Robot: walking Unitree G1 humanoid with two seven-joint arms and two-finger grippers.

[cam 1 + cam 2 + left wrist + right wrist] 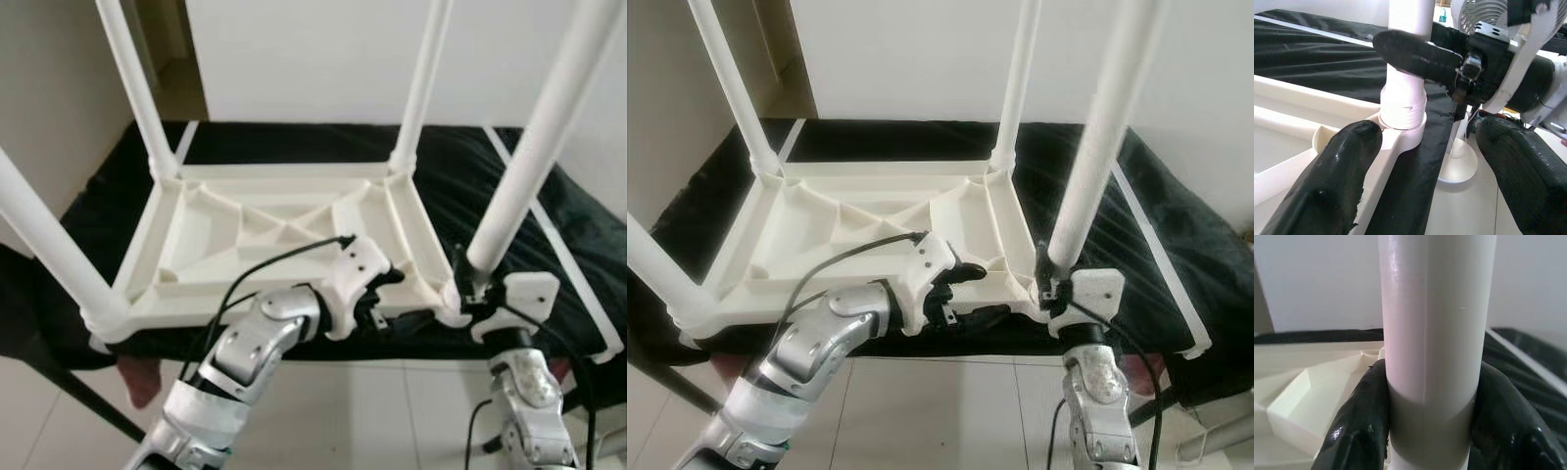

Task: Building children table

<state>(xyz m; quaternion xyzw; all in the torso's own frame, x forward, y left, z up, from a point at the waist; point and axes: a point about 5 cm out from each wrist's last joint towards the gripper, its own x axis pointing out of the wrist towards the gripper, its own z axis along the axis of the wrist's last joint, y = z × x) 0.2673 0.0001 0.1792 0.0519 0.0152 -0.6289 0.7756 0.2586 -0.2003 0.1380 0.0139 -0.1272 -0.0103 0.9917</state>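
Note:
A white plastic children's table (284,230) lies upside down on a black-covered surface, its four legs pointing up. My right gripper (470,279) is shut on the near right leg (534,147) just above its socket; both black fingers (1364,416) press against the tube (1435,333). My left gripper (965,289) is open at the table's near rim, a short way left of that corner. One finger (1347,166) lies over the rim, the other (1518,166) hangs outside it. The same leg (1403,98) stands just ahead of it.
The black cover (460,176) spreads around the table up to a white wall. The other legs (137,88) (421,88) (49,245) rise out of view. A white fan (1484,14) stands on the tiled floor nearby. A dark bar (78,392) crosses the floor at the lower left.

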